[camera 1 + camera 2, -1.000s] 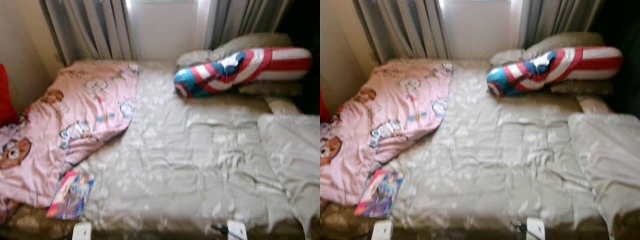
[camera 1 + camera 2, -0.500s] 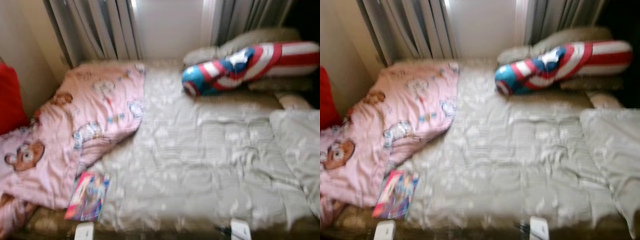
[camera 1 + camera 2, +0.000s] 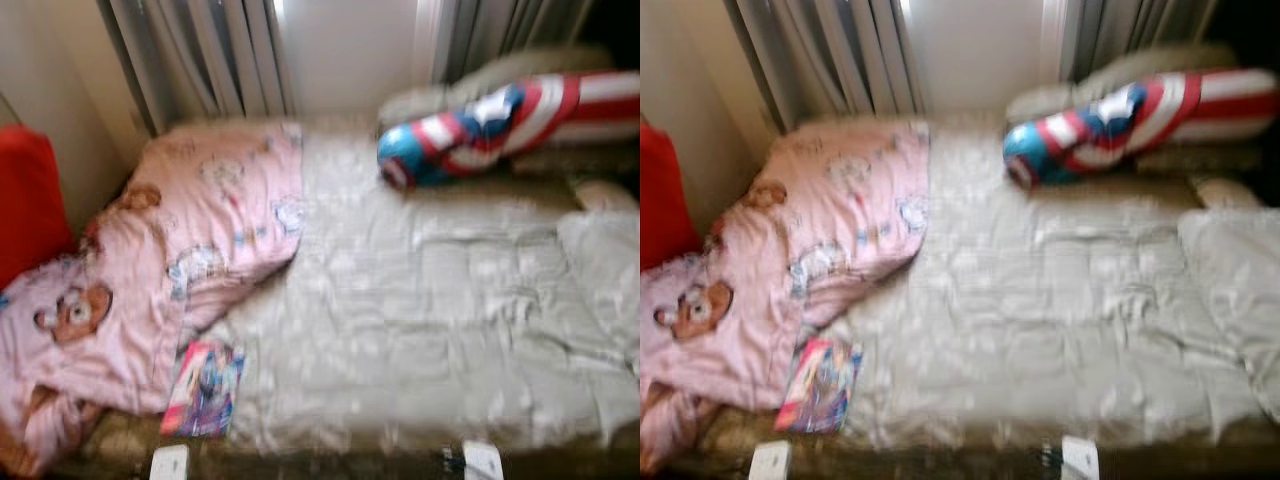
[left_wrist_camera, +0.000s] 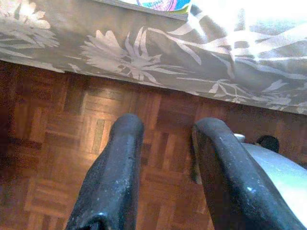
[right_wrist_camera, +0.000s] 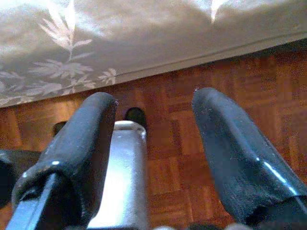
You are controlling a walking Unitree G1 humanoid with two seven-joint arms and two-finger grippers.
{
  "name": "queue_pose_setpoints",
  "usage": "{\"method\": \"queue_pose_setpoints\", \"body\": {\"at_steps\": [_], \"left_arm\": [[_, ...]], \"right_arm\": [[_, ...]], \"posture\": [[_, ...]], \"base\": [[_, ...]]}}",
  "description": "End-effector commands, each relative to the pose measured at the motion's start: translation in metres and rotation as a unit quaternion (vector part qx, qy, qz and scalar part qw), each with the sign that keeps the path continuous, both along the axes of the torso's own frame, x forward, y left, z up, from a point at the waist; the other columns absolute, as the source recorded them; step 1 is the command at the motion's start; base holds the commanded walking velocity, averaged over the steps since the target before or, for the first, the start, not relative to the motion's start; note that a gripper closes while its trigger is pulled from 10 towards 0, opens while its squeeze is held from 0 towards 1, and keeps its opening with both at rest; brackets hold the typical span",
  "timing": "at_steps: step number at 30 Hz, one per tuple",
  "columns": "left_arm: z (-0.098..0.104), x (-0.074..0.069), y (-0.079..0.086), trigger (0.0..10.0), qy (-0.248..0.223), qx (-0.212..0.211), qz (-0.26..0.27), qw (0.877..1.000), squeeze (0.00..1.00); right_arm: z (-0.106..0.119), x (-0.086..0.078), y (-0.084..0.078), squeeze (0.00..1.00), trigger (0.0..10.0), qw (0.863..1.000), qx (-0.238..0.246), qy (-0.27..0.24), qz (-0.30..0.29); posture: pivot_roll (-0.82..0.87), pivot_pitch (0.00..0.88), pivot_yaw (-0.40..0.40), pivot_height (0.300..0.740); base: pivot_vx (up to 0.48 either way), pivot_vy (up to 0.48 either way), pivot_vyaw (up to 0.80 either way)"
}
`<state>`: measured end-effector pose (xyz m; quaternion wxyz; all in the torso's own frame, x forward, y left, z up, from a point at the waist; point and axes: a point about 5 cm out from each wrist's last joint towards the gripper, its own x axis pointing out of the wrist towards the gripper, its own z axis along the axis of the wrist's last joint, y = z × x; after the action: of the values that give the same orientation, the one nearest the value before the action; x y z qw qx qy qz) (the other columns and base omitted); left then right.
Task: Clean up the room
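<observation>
Whole head view shifted rightward against a second ago, blur heavier: camera motion, bedding itself unmoved. More of red cushion [image 3: 28, 205] exposed at 9 o'clock; striped pillow now cropped at the frame edge.

Bed, head views, soft focus throughout:
- Beige quilt [image 3: 430, 330], stitched in squares, rumpled, faint leaf pattern; covers centre to 3 o'clock.
- Pink blanket [image 3: 170, 250], cartoon bear prints, bunched from 11 o'clock down to 8 o'clock, lower corner cut off by the frame.
- Glossy booklet [image 3: 204, 390], pink and blue cover, flat at 7 o'clock, upper edge uncovered, just beside the pink blanket; cover art illegible.
- Long pillow [image 3: 480, 130], red-white stripes with blue star end, at 1 o'clock, resting against pale cushions too blurred to separate.
- Grey curtains [image 3: 200, 55] at 12 o'clock, flanking a bright pane.

Wrist views:
- Left gripper [image 4: 165, 139], black fingers spread, empty, hanging over wooden parquet floor [image 4: 53, 143] beside the bed's leaf-print skirt [image 4: 144, 52].
- Right gripper [image 5: 153, 110], fingers likewise parted, holding nothing, above the same parquet.
</observation>
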<state>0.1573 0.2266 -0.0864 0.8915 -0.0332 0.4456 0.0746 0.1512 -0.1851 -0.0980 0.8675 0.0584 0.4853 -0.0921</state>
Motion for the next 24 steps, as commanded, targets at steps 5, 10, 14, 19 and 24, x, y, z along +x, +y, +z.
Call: {"method": "queue_pose_setpoints", "body": {"at_steps": [5,10,14,19,24], "left_arm": [[-0.001,-0.0043,0.0038,10.0,0.009,0.007,-0.006,1.0,0.0],[-0.0009,-0.004,0.0036,10.0,0.008,0.007,-0.006,1.0,0.0],[-0.0009,-0.004,0.0036,10.0,0.008,0.007,-0.006,1.0,0.0],[-0.0009,-0.0041,0.0037,10.0,0.008,0.007,-0.007,1.0,0.0],[-0.0008,-0.0042,0.0042,10.0,0.008,0.008,-0.008,1.0,0.0]], "right_arm": [[0.0007,0.0029,0.0041,0.0,10.0,1.0,0.004,-0.004,0.004],[0.0007,0.003,0.0042,0.0,10.0,1.0,0.004,-0.004,0.005],[0.0007,0.0032,0.0044,0.0,10.0,1.0,0.004,-0.004,0.006],[0.0008,0.0033,0.0049,0.0,10.0,1.0,0.005,-0.005,0.005],[0.0006,0.0031,0.0057,0.0,10.0,1.0,0.006,-0.005,0.004]], "posture": [[-0.01,0.001,0.033,0.74],[0.0,0.002,0.032,0.74],[0.0,0.004,0.032,0.74],[0.0,0.005,0.033,0.74],[0.0,0.005,0.036,0.74]], "base": [[0.0,0.378,0.0],[0.0,-0.148,0.0],[0.0,0.283,0.0],[0.0,0.377,0.0],[0.0,0.38,0.0]]}}
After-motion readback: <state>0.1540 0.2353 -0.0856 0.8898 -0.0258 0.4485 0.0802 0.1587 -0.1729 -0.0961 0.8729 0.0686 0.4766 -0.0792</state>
